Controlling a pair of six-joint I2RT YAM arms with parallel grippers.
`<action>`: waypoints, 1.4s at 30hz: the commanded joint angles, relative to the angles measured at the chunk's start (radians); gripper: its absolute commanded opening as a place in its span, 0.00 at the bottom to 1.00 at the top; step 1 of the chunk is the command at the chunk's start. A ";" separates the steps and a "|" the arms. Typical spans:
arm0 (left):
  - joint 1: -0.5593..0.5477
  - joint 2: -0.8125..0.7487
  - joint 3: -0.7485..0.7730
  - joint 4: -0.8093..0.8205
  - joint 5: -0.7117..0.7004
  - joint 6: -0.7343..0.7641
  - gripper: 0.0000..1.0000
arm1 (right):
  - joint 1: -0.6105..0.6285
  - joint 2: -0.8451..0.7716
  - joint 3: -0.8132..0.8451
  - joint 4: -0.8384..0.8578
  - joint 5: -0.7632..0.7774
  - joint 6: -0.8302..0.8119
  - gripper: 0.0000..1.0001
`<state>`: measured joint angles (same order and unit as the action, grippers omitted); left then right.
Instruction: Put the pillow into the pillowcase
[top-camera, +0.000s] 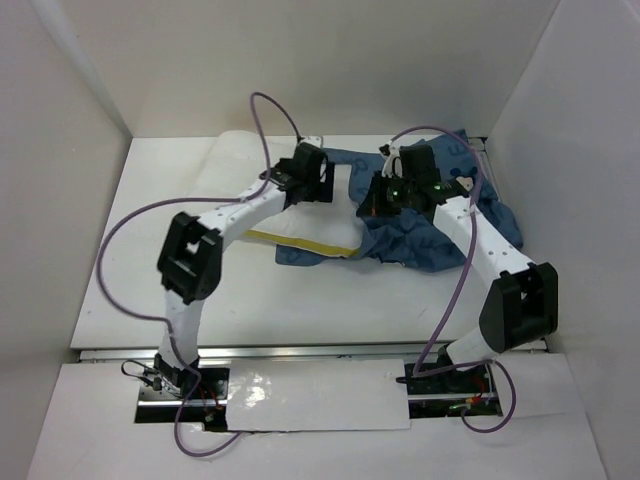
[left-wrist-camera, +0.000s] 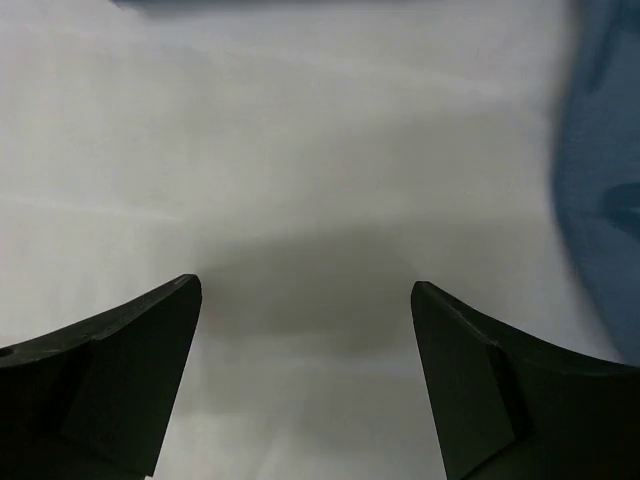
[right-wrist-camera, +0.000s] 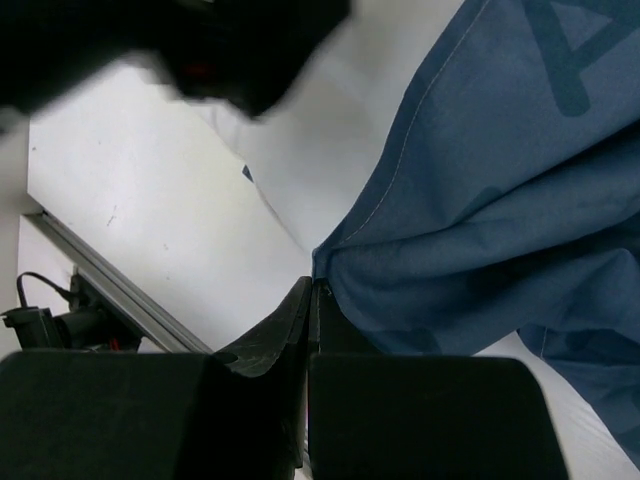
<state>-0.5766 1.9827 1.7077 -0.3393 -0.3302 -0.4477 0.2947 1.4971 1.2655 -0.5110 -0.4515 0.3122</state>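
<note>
**A:** Where does everything sit?

**B:** The pillow (top-camera: 232, 170) lies in the upper middle of the overhead view, with its yellow edge (top-camera: 305, 243) showing near the centre. The pillowcase (top-camera: 430, 235) is a crumpled blue heap just right of it and touches that edge. I judge the pillow is not inside yet.

**A:** And the hands?

**B:** The right gripper (right-wrist-camera: 310, 318) is clamped on a fold at the case's seamed border. The left gripper (left-wrist-camera: 305, 290) is spread wide and holds nothing.

**A:** What could go wrong from here?

**B:** The right one may have pinched both layers of cloth. If so, lifting would keep the mouth closed and the pillow would only push the case along. Its hold is also thin, right at the border, so a hard tug could pull the fabric free. The left one hovers over plain white, and closing there might catch nothing or just bunch the pillow's cover.

**A:** Do the views differ?

**B:** The overhead view best shows the pillow and case together, and how rumpled the case is. It shows both sets of fingers beyond the wrists. The right wrist view shows the pinch itself and the stitching. The left wrist view shows the open gap, with blue cloth at its right edge. I cannot tell whether the white beneath it is pillow or table
</note>
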 joint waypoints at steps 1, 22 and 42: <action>-0.005 0.187 0.101 -0.135 0.058 0.021 0.99 | 0.018 0.017 0.054 -0.014 0.028 -0.018 0.00; 0.017 -0.257 -0.286 0.324 0.263 -0.014 0.00 | 0.138 0.304 0.438 0.101 0.002 0.065 0.00; -0.080 -0.182 -0.206 0.183 -0.225 -0.408 0.00 | 0.235 0.397 0.493 -0.053 0.183 0.096 0.06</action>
<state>-0.6209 1.8019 1.4158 -0.2077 -0.4500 -0.7101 0.5304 1.9324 1.7836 -0.5209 -0.3767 0.3992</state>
